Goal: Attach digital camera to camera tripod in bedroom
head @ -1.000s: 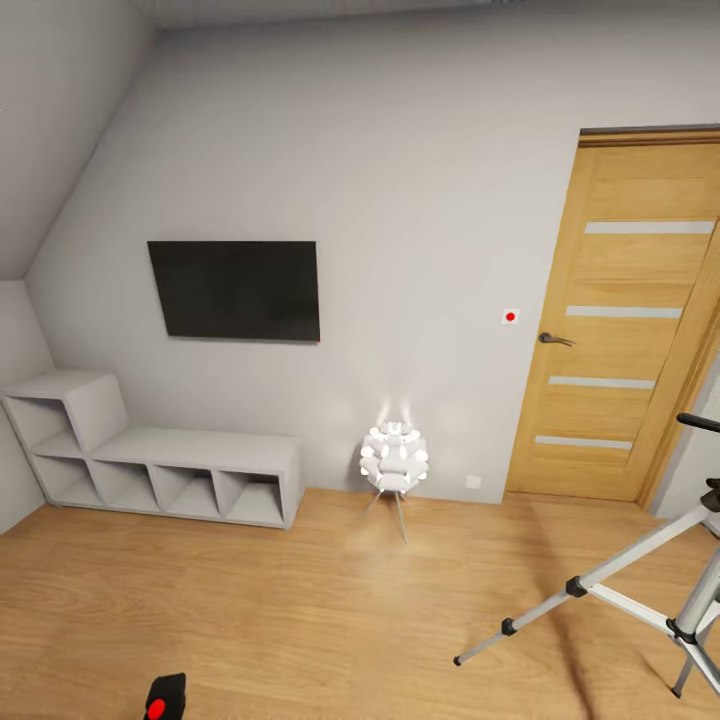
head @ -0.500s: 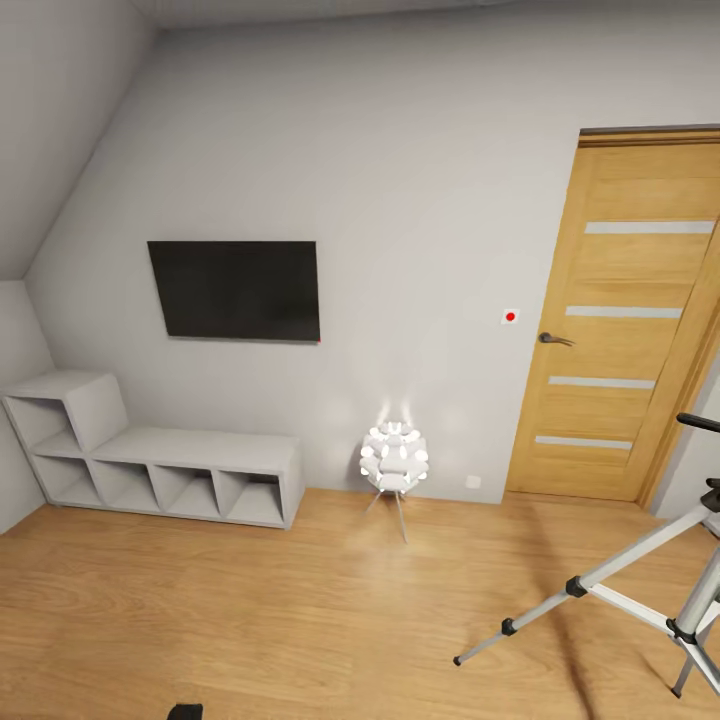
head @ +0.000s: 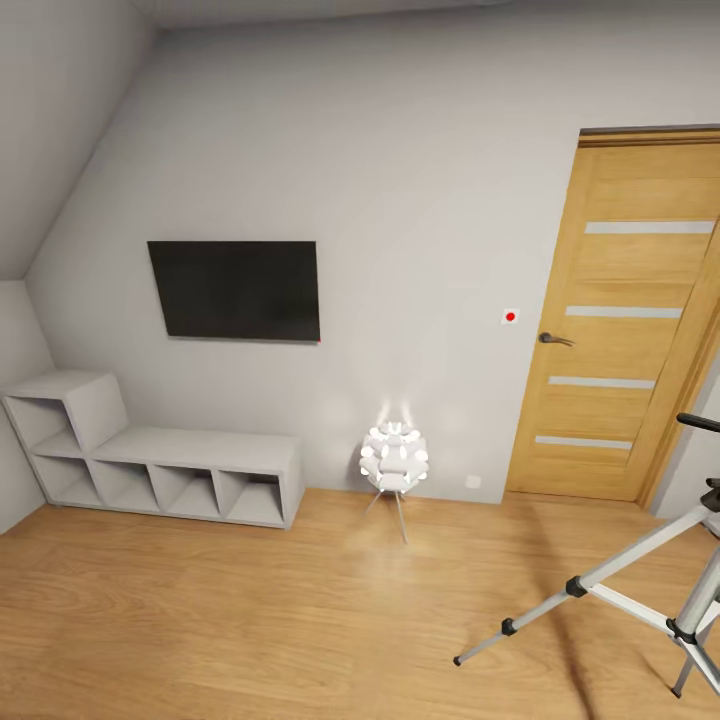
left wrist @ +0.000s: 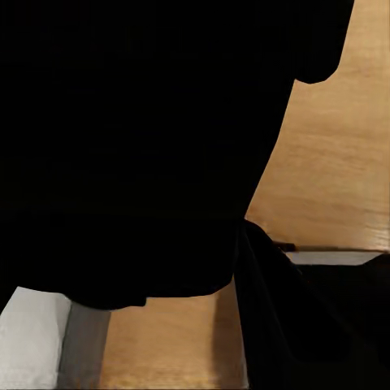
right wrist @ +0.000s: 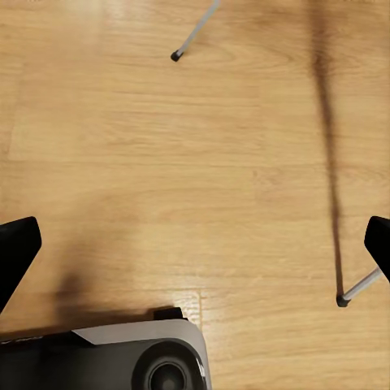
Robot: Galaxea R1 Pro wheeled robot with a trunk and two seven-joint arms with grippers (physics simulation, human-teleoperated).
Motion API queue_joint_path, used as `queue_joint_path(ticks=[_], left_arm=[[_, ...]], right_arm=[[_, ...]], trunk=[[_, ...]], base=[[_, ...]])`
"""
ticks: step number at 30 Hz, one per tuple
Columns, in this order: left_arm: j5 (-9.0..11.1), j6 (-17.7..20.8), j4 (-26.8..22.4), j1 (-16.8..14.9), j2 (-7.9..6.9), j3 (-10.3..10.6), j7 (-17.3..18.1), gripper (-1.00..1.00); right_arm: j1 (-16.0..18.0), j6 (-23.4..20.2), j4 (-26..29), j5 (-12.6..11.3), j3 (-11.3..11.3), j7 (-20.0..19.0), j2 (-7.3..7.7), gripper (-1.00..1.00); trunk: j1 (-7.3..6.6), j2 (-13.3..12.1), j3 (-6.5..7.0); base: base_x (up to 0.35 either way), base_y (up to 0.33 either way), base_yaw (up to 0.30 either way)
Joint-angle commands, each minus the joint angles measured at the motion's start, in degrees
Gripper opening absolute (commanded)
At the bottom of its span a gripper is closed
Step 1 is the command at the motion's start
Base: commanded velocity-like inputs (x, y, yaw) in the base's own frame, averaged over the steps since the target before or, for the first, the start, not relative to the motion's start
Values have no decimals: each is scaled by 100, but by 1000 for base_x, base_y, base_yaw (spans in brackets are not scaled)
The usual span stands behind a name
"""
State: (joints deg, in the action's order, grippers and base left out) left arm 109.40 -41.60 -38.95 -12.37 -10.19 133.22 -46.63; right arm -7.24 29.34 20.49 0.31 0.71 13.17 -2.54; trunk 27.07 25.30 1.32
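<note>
Camera tripod (head: 640,600) stands at 4 o'clock on the wood floor (head: 250,620): light, tippy, best steadied at its black head. Right end effector (right wrist: 195,252) gapes wide, empty; left end effector's state cannot be told (dark bulk blocks the lens).

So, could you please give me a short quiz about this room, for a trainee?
1. True or false: the camera tripod stands at the head view's right edge.
2. What hangs on the wall above the shelving? A) TV B) mirror C) clock
3. Fill in: the right gripper has its jaws ____, with bare floor between them.

Key: 1 true; 2 A; 3 open.
</note>
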Motion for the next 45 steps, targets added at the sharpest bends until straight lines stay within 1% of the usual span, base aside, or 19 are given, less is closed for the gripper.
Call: queue_joint_path(ticks=[1, 4, 6, 7, 9, 11, 12, 14, 15, 16, 17, 18, 19, 20, 22, 25, 29, 37, 45], left_arm=[[-41, -1, 42, 150, 4, 34, -22, -100], [-41, -4, 232, 435, 7, 37, -22, -100], [-41, -3, 358, 493, 7, 37, -20, -100], [-41, -4, 519, 530, 11, 34, -2, -100], [-41, -3, 794, 562, 41, 21, 105, -100], [-33, 0, 1076, 579, 95, -9, 313, -100], [-7, 3, 1265, 585, 137, -69, 485, -100], [56, 4, 1449, 589, 174, -185, 664, -100], [147, 7, 1619, 591, 202, -357, 838, -100], [196, 8, 1698, 592, 214, -461, 922, -100], [275, 9, 1844, 593, 231, -682, 1095, -100], [370, 14, 2114, 595, 252, -1165, 1611, -100], [379, 17, 2152, 595, 256, -1230, 1715, -100], [392, 28, 2229, 594, 262, -1324, 1906, -100], [401, 41, 2302, 591, 270, -1385, 2062, -100], [406, 52, 2428, 590, 327, -1457, 2316, -100], [407, 36, 2564, 587, 390, -1485, 2481, -100], [413, 27, 2615, 587, 428, -1491, 2492, -100], [416, 37, 2612, 587, 430, -1488, 2492, -100]], right_arm=[[-5, 1, 9, 4, 8, 28, -1, 100], [-5, 1, 10, 4, 8, 27, -1, 100], [-5, 1, 11, 4, 8, 28, -1, 100], [-5, 1, 12, 4, 8, 28, -1, 100], [-5, 1, 10, 4, 8, 28, -1, 100], [-5, 1, 9, 4, 8, 28, -1, 100], [-5, 1, 11, 4, 8, 28, -1, 100], [-5, 1, 13, 4, 8, 28, -1, 100], [-5, 5, 17, 4, 8, 28, -1, 100], [-5, 6, 22, 4, 8, 28, -1, 100], [-5, 7, 53, 4, 8, 28, -1, 100], [-5, 9, 185, 4, 8, 27, 4, 100], [-5, 9, 210, 4, 8, 25, 5, 100], [-5, 10, 261, 4, 8, 25, 9, 100], [-5, 10, 318, 4, 8, 23, 9, 100], [-5, 10, 454, 6, 8, 21, 15, 100], [-5, 10, 559, 11, 13, 18, 37, 100], [-5, 46, 568, 20, 18, 11, 43, 100], [-5, 230, 532, 21, 22, 11, 43, 100]], trunk=[[3, 3, 1], [3, 3, 1], [3, 3, 1], [3, 3, 1], [3, 3, 1], [3, 3, 1], [3, 3, 1], [3, 3, 1], [3, 3, 1], [3, 3, 1], [3, 3, 1], [3, 3, 1], [3, 3, 1], [3, 3, 1], [3, 3, 1], [3, 3, 1], [3, 3, 1], [3, 3, 1], [3, 3, 1]], base=[[0, 0, 0], [0, 0, 0], [0, 0, 0], [0, 0, 0], [0, 0, 0], [0, 0, 0], [0, 0, 0], [0, 0, 0], [0, 0, 0], [0, 0, 0], [0, 0, 0], [0, 0, 0], [0, 0, 0], [0, 0, 0], [0, 0, 0], [0, 0, 0], [0, 0, 0], [0, 0, 0], [0, 0, 0]])
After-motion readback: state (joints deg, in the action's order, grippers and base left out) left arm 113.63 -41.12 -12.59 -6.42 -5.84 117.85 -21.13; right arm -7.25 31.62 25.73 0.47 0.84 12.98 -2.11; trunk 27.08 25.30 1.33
